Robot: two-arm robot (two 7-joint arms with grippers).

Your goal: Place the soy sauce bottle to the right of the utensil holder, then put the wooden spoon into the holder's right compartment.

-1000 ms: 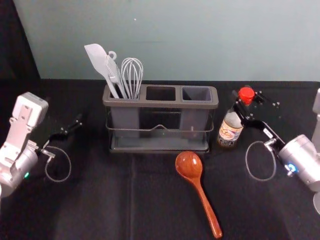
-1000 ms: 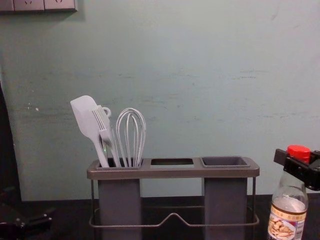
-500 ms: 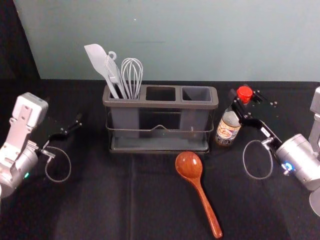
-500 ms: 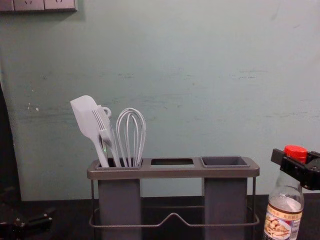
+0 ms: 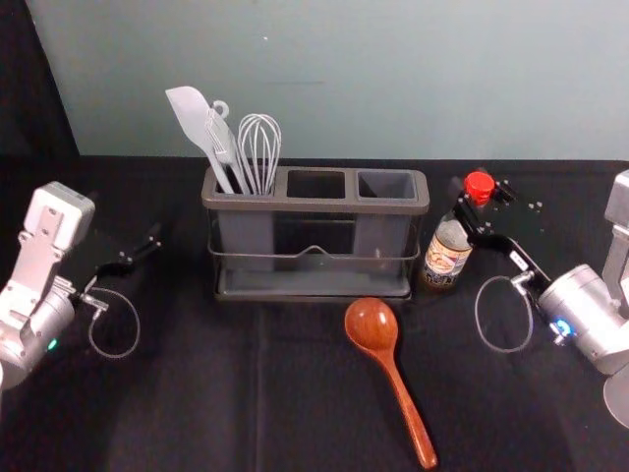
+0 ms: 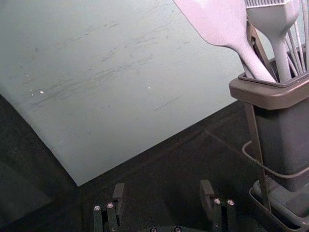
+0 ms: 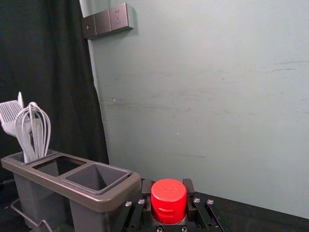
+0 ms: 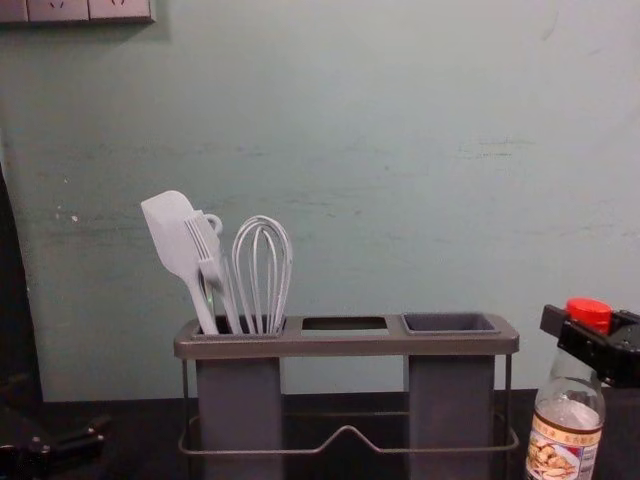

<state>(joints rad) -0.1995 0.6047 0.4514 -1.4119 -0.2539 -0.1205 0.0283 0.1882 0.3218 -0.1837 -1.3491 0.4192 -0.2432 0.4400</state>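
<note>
one bottle nearer holder now — right gripper clamping it — left gripper wide, left of holder

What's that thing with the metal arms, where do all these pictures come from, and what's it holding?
That's a robot. One picture looks down from its head, one looks forward from its chest, and one comes from each wrist.

On the dark table are a wooden spoon, lying down, and a utensil holder with three compartments. A spatula and a whisk stand in its left one.

The robot's right hand is holding a soy sauce bottle near its top, to the right of the holder. Its left hand is open and holds nothing.
</note>
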